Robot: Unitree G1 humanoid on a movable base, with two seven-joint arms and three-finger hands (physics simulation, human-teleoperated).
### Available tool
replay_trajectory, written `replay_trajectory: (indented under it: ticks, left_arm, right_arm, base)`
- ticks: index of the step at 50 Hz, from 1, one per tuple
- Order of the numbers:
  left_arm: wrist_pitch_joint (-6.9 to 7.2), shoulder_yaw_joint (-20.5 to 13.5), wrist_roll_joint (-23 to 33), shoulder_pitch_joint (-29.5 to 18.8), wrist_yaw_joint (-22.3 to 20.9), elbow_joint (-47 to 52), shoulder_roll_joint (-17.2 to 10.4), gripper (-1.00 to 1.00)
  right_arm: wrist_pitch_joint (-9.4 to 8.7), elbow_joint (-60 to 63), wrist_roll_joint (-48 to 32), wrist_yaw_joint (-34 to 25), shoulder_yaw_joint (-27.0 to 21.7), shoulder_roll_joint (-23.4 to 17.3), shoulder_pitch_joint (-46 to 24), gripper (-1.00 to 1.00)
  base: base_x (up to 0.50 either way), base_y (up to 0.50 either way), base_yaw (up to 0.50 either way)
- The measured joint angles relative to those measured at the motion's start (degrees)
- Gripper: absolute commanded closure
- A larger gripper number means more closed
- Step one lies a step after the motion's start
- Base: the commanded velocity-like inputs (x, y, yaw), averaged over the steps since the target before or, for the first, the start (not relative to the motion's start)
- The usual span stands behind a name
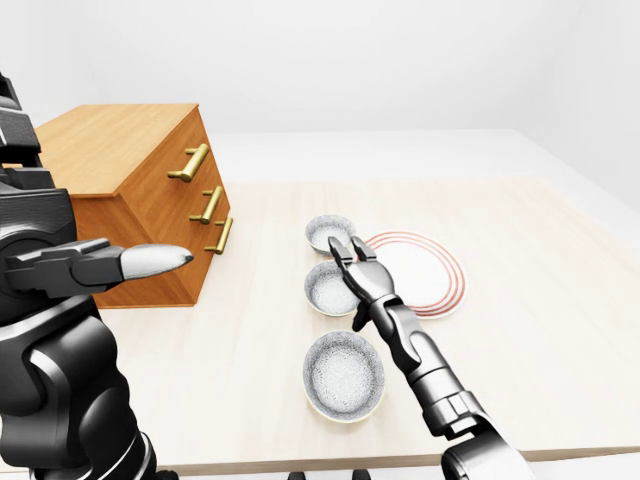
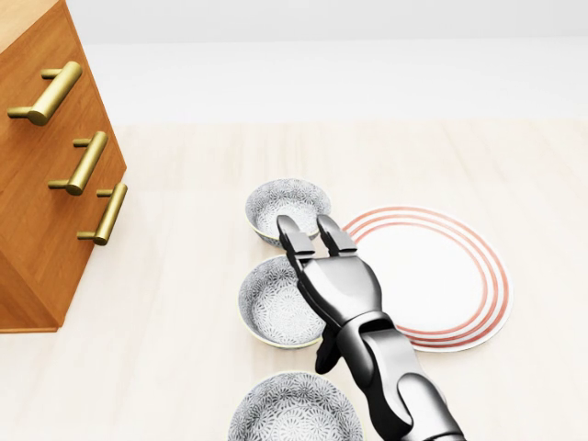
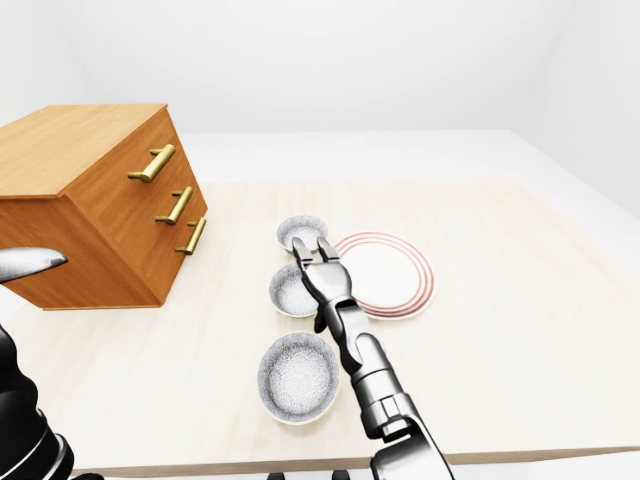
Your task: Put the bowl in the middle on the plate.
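Three patterned grey bowls lie in a column in the head view: the top bowl (image 2: 287, 204), the middle bowl (image 2: 274, 310) and the bottom bowl (image 2: 292, 415). To their right lies a white plate (image 2: 441, 276) with red rings, bare. My right hand (image 2: 307, 230) hovers over the middle bowl's right rim, its two fingers spread and pointing up the view, its thumb (image 2: 324, 354) hanging outside the rim. It holds nothing. My left hand (image 1: 150, 262) is raised near the camera at the left of the left-eye view, fingers stretched out and empty.
A wooden drawer chest (image 2: 41, 211) with brass handles (image 2: 87, 163) stands at the left of the head view, well apart from the bowls. The light wooden table (image 1: 540, 260) stretches right of the plate, and its near edge runs along the bottom of the eye views.
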State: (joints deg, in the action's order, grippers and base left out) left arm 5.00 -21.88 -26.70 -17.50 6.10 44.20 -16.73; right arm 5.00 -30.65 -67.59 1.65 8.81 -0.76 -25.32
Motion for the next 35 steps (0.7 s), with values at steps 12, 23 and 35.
replay_trajectory:
  ticks: [12, 23, 35]
  left_arm:
    - [0.00, -0.13, -0.19, -0.02, 0.07, 0.00, -0.06, -1.00]
    - [0.00, -0.17, -0.42, -0.14, 0.28, -0.03, -0.15, -1.00]
    - [0.00, -0.25, -0.69, -0.26, 0.49, -0.17, -0.31, -1.00]
  right_arm:
    - [0.00, -2.31, -0.86, 1.51, 0.36, 0.42, -0.95, -1.00]
    - [0.00, -4.68, -1.39, 2.91, 0.69, 0.81, -1.49, -1.00]
    - [0.00, -6.77, -1.70, 4.10, 1.06, 1.26, -1.73, -1.00]
  base:
    - [0.00, 0.00, 0.00]
    - [0.00, 0.00, 0.00]
    - [0.00, 0.00, 0.00]
